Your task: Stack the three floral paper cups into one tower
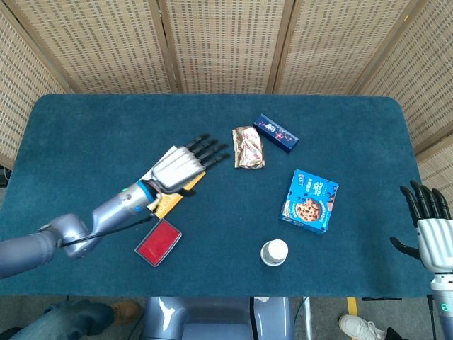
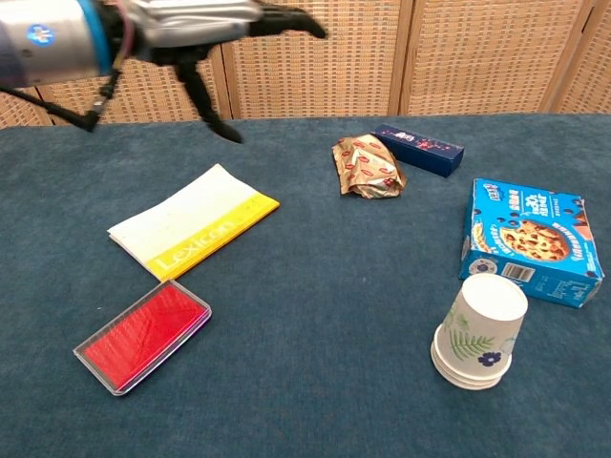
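Cup stack (image 2: 479,331) stands upright, beside cookie box (image 2: 530,240). Left hand (image 1: 185,163) spread, empty, above yellow packet (image 2: 194,221). Right hand (image 1: 427,223) spread, empty, off bench (image 1: 85,142).

Left hand (image 1: 178,166) hovered flat, fingers (image 1: 211,151) spread, over yellow-white packet (image 1: 164,191); foil wrapper (image 1: 248,146) just beyond fingertips. Cup stack (image 1: 274,252) well apart. Right hand (image 1: 431,228) spread at table edge (image 1: 396,287).

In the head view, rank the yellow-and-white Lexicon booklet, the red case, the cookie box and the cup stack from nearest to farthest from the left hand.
From the left hand:
1. Lexicon booklet, directly beneath it.
2. Red case, toward the near edge.
3. Cup stack, near edge, right of centre.
4. Cookie box, farther right; close to the cup stack's distance, so these two are hard to rank.
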Controlling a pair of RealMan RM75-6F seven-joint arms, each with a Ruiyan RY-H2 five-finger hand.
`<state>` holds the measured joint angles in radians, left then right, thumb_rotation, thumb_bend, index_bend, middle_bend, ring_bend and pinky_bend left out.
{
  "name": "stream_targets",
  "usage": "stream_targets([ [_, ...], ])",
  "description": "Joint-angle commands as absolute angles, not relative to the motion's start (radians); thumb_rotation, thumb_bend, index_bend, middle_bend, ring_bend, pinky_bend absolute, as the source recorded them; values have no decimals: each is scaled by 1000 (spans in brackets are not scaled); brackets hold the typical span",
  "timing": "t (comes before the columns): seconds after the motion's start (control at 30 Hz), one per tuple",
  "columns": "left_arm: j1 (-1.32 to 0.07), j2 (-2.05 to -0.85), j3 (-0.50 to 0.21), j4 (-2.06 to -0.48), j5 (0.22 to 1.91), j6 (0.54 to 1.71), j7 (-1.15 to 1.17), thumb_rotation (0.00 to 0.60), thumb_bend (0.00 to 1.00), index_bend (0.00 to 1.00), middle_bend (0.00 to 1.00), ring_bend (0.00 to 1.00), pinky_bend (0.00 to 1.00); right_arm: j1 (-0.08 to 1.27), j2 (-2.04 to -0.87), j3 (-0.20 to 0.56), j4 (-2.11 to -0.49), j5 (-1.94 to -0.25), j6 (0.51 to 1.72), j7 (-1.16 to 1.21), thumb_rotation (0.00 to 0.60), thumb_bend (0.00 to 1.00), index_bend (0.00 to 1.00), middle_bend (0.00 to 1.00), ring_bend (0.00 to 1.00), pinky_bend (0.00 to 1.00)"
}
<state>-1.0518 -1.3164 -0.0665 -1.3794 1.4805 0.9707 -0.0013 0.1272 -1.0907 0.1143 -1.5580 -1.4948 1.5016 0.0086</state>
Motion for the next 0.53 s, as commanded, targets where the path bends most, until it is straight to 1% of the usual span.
stream_targets([
  [0.03, -890, -1232, -46, -1416, 1314, 1071, 45, 600, 0, 0, 0, 0, 0, 129, -1094, 113, -1561, -1499, 1500, 2, 600, 0, 42, 0, 0, 0],
  [0.2, -745, -1194, -39, -1490, 1218, 1202, 88, 600, 0, 0, 0, 0, 0, 132, -1095, 111, -1570, -1505, 1498, -3, 600, 0, 42, 0, 0, 0],
  [0.3, -637, -1154, -17, -1579, 1161, 1302, 141, 600, 0, 0, 0, 0, 0, 131, -1092, 111, -1574, -1512, 1505, -3, 600, 0, 43, 0, 0, 0],
  [0.37, -569, -1133, -1, -1645, 1154, 1383, 170, 600, 0, 0, 0, 0, 0, 130, -1089, 110, -1576, -1518, 1510, 1, 600, 0, 43, 0, 0, 0],
  [0.53, -444, -1129, 23, -1693, 1179, 1506, 143, 600, 0, 0, 0, 0, 0, 125, -1080, 108, -1583, -1535, 1526, 12, 600, 0, 44, 0, 0, 0],
])
